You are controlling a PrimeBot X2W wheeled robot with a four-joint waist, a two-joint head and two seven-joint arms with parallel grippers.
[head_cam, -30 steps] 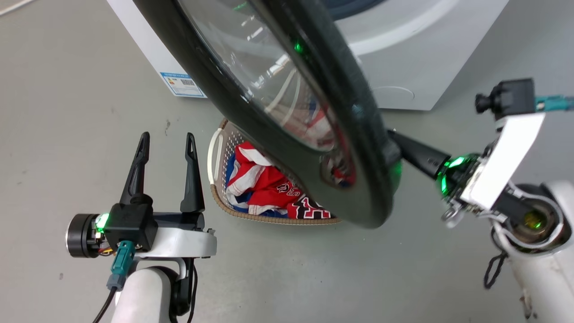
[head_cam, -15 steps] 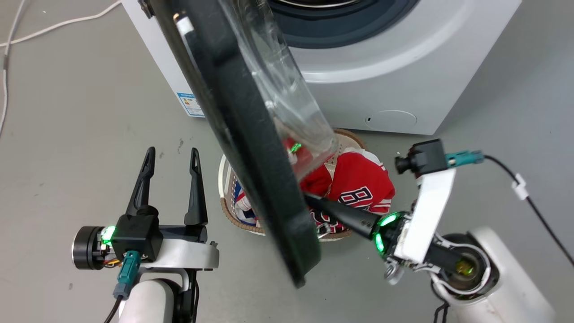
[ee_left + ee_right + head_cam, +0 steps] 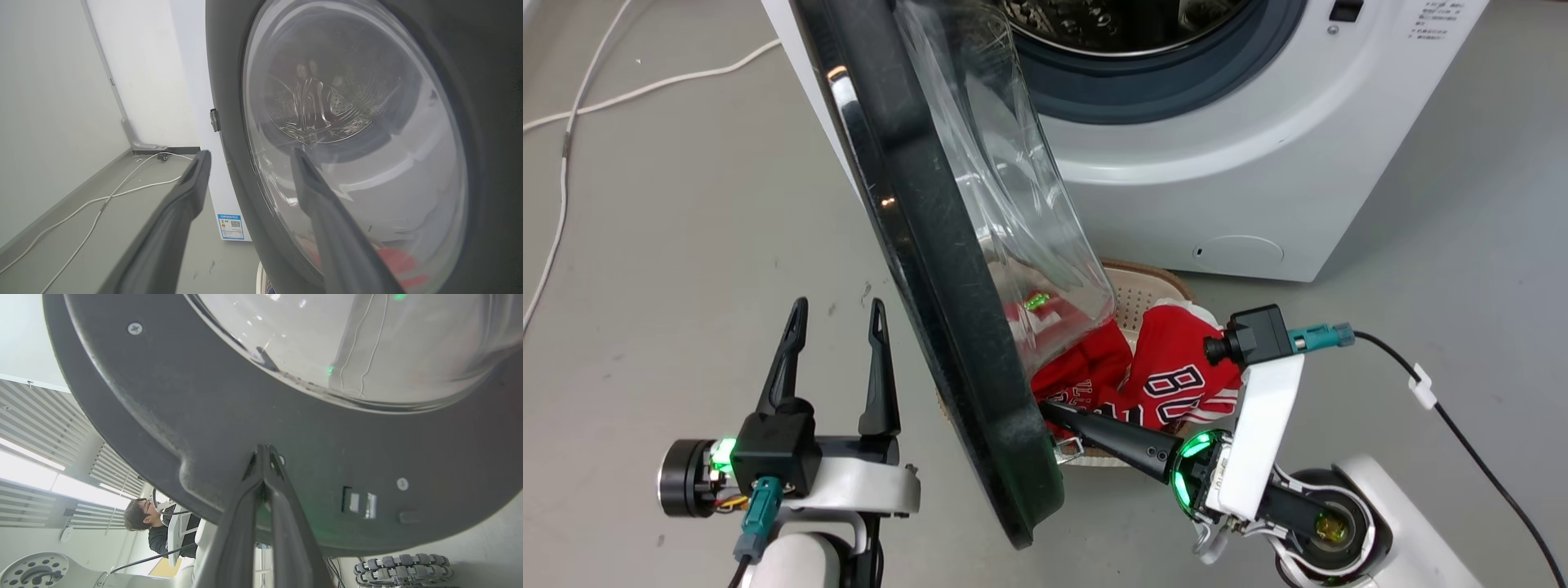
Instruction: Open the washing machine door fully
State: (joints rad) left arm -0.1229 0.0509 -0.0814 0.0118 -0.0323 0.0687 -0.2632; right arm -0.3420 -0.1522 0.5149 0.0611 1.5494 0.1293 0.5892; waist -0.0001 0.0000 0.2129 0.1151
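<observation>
The washing machine door (image 3: 947,327) stands swung out from the white machine (image 3: 1217,188), edge-on in the head view, its clear glass bowl (image 3: 1005,212) bulging toward the machine. My right gripper (image 3: 1049,411) is shut, tips against the door's inner black face near its lower free edge. In the right wrist view the right gripper (image 3: 263,451) touches the door (image 3: 163,396) beside a latch slot. My left gripper (image 3: 837,306) is open, empty, on the door's outer side, apart from it. In the left wrist view the left gripper (image 3: 249,153) points at the door's outer rim (image 3: 482,122).
A woven laundry basket (image 3: 1143,282) with red, white and blue clothes (image 3: 1176,367) sits on the floor under the door. The steel drum (image 3: 1111,16) shows in the machine's opening. White cables (image 3: 572,131) run along the floor at left. A person (image 3: 143,514) sits behind.
The door has swung further out to the left, from facing me to edge-on, with my shut right gripper following on its inner side. The head camera shifted. My left gripper stayed open.
</observation>
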